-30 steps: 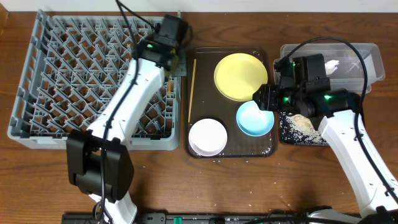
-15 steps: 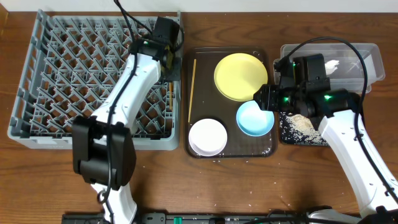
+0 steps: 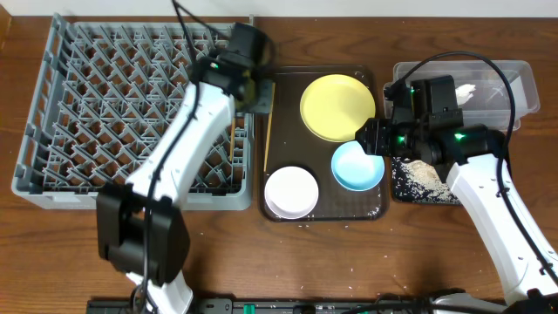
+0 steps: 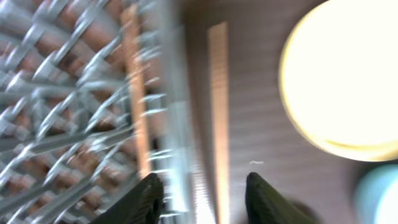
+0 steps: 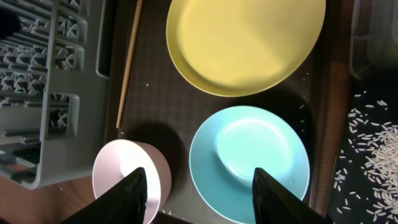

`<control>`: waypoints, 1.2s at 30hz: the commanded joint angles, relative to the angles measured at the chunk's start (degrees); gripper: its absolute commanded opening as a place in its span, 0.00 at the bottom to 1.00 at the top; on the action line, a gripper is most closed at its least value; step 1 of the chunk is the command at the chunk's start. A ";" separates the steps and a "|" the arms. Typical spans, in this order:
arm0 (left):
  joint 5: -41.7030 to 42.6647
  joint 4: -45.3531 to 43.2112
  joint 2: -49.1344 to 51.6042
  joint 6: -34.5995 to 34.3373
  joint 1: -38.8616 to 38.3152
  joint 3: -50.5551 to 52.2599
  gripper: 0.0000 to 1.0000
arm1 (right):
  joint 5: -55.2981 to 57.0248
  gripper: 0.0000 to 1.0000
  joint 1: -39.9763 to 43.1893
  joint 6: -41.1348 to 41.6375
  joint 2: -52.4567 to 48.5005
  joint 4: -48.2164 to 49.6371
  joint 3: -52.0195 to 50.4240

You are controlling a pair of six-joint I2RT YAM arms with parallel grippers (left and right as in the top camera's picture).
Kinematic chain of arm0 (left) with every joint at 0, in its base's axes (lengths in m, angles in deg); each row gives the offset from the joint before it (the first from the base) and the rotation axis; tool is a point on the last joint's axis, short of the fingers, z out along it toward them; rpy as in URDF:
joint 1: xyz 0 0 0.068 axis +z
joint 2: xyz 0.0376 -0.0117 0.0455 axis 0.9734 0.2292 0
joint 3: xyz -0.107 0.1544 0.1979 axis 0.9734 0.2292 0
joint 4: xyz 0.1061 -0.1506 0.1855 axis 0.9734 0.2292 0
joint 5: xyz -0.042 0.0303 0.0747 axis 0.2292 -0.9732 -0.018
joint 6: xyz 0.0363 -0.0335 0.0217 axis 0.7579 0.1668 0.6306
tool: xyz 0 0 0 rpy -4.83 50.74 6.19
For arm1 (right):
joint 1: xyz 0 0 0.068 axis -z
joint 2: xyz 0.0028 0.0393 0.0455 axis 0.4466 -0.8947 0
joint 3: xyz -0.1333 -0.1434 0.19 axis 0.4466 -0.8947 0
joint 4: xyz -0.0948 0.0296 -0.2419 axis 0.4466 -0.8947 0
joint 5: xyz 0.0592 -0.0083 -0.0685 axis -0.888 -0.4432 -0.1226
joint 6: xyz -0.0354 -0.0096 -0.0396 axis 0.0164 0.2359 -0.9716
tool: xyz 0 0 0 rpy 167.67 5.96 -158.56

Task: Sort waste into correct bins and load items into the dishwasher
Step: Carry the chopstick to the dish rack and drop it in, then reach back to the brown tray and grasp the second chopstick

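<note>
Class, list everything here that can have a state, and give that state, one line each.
left gripper: open, empty
right gripper: open, empty
light blue bowl: upright, empty
white bowl: upright, empty
yellow plate: lying flat, empty
dish rack: holds one chopstick
clear tub: holds a crumpled napkin
black tray: holds rice scraps

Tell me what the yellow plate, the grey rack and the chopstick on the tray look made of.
The yellow plate is probably plastic or melamine: even colour, smooth face, soft sheen. The grey rack looks like moulded plastic: matte, with thin latticed walls and pegs. The chopstick looks like wood or bamboo: pale tan, no gloss.
</note>
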 commanded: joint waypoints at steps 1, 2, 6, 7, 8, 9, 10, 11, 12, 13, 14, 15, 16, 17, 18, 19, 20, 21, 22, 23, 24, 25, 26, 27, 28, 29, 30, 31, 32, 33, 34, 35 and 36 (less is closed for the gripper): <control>1.75 -2.40 0.09 1.88 -4.20 -0.59 0.50 | -0.66 0.52 0.11 -1.05 0.50 -0.04 0.59; 1.05 -2.97 0.83 1.88 -4.70 -0.55 0.51 | -0.66 0.53 0.11 -1.05 0.50 -0.04 0.59; -4.96 -5.60 5.27 1.84 -5.97 -0.55 0.51 | -0.68 0.53 0.11 -1.05 0.50 -0.09 0.59; -6.10 -6.16 6.38 1.84 -5.97 -0.55 0.51 | -0.68 0.53 0.11 -1.05 0.50 -0.11 0.59; -7.08 -6.84 7.50 1.81 -5.95 -0.55 0.51 | -0.68 0.53 0.11 -1.03 0.50 -0.11 0.59; -7.89 -7.52 8.50 1.79 -5.88 -0.55 0.51 | -0.68 0.53 0.11 -1.05 0.50 -0.11 0.59; -8.59 -8.24 9.42 1.64 -5.84 -0.55 0.51 | -0.68 0.53 0.11 -1.05 0.50 -0.11 0.59; -9.14 -9.29 10.51 1.64 -5.73 -0.55 0.51 | -0.68 0.53 0.11 -1.05 0.50 -0.11 0.59; -9.33 -10.16 11.39 1.64 -5.73 -0.55 0.51 | -0.68 0.53 0.11 -1.05 0.50 -0.11 0.59; -9.33 -11.17 12.37 1.64 -5.73 -0.55 0.51 | -0.68 0.53 0.11 -1.05 0.50 -0.09 0.59; -9.31 -11.98 13.25 1.64 -5.73 -0.55 0.50 | -0.68 0.53 0.11 -1.05 0.50 -0.07 0.59; -9.31 -12.68 14.16 1.64 -5.75 -0.55 0.50 | -0.68 0.53 0.11 -1.05 0.50 -0.07 0.59; -9.33 -13.40 15.19 1.64 -5.79 -0.55 0.51 | -0.66 0.53 0.11 -1.05 0.50 -0.07 0.59; -9.51 -13.99 16.17 1.66 -5.81 -0.55 0.50 | -0.68 0.54 0.11 -1.05 0.50 -0.07 0.59; -9.77 -14.45 17.14 1.68 -5.79 -0.55 0.50 | -0.68 0.54 0.11 -1.05 0.50 -0.07 0.59; -10.36 -14.67 17.97 1.66 -5.79 -0.55 0.50 | -0.68 0.54 0.11 -1.05 0.50 -0.09 0.59; -11.61 -14.91 18.91 1.64 -5.73 -0.55 0.50 | -0.68 0.53 0.11 -1.05 0.50 -0.09 0.59; -12.90 -15.15 19.74 1.64 -5.73 -0.55 0.50 | -0.68 0.53 0.11 -1.05 0.50 -0.11 0.59; -13.64 -15.43 20.55 1.66 -5.68 -0.55 0.50 | -0.68 0.54 0.11 -1.05 0.50 -0.13 0.59; -13.79 -15.54 21.29 1.64 -5.68 -0.55 0.50 | -0.68 0.53 0.11 -1.05 0.50 -0.15 0.59; -13.70 -15.56 21.88 1.60 -5.68 -0.55 0.50 | -0.68 0.54 0.11 -1.05 0.50 -0.20 0.59; -13.29 -15.47 22.36 1.62 -5.68 -0.55 0.50 | -0.68 0.53 0.11 -1.05 0.50 -0.17 0.59; -12.63 -15.41 22.75 1.60 -5.70 -0.55 0.48 | -0.68 0.53 0.11 -1.05 0.50 -0.17 0.59; -11.10 -15.30 23.19 1.60 -5.75 -0.55 0.46 | -0.68 0.54 0.11 -1.05 0.50 -0.17 0.59; -9.97 -15.13 23.37 1.40 -5.75 -0.55 0.43 | -0.68 0.53 0.11 -1.05 0.50 -0.17 0.59; -9.40 -14.95 23.52 0.90 -5.75 -0.55 0.38 | -0.66 0.54 0.11 -1.05 0.50 -0.17 0.59; -9.29 -14.62 23.54 -0.31 -5.75 -0.55 0.32 | -0.68 0.54 0.11 -1.05 0.50 -0.17 0.59; -9.22 -14.38 23.54 -1.27 -5.75 -0.55 0.29 | -0.66 0.54 0.11 -1.05 0.50 -0.17 0.59; -8.94 -13.92 23.54 -3.21 -5.75 -0.55 0.24 | -0.68 0.54 0.11 -1.05 0.50 -0.17 0.59; -7.50 -13.68 23.54 -3.32 -5.75 -0.55 0.22 | -0.68 0.53 0.11 -1.05 0.50 -0.15 0.59; -5.66 -13.49 23.54 -3.37 -5.75 -0.55 0.22 | -0.68 0.53 0.11 -1.05 0.50 -0.15 0.59; -3.56 -13.40 23.54 -3.39 -5.75 -0.55 0.22 | -0.68 0.53 0.11 -1.05 0.50 -0.15 0.59; -1.77 -13.31 23.54 -3.39 -5.73 -0.55 0.22 | -0.68 0.53 0.11 -1.05 0.50 -0.15 0.59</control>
